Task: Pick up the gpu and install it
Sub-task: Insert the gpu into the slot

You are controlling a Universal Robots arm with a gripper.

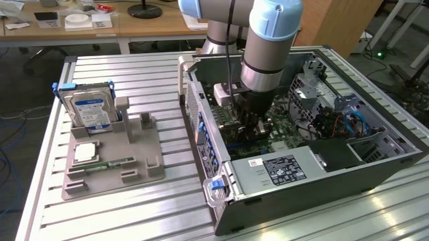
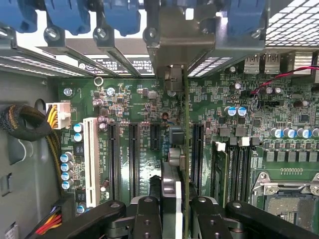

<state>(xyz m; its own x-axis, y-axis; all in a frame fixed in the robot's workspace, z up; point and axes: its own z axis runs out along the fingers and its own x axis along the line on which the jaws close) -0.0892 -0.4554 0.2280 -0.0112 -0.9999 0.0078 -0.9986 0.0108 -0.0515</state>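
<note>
We see the arm reaching down into the open computer case (image 1: 375, 165), which lies on its side on the slatted metal table (image 1: 134, 211). The gripper (image 1: 253, 125) is deep inside, just above the motherboard (image 1: 282, 135). From the wrist view, the gripper (image 2: 177, 209) is clenched on the gpu (image 2: 183, 144), its black fingers (image 2: 145, 219) pressing either side of the thin card, which we see edge-on (so little of its face shows). The card stands upright over the green motherboard (image 2: 129, 109), in line with the row of black expansion slots (image 2: 133, 149), and its silver bracket (image 2: 182, 45) sits up against the rear wall of the case among the blue slot clips (image 2: 70, 15). Whether the card's edge is fully seated in a slot we cannot tell.

Toward the exterior view's left, well apart from the case, a grey holder tray (image 1: 114, 160) carries a silver hard drive (image 1: 90, 110) with a blue label, standing upright, and a narrow green memory stick (image 1: 110, 164) standing on its long edge
</note>
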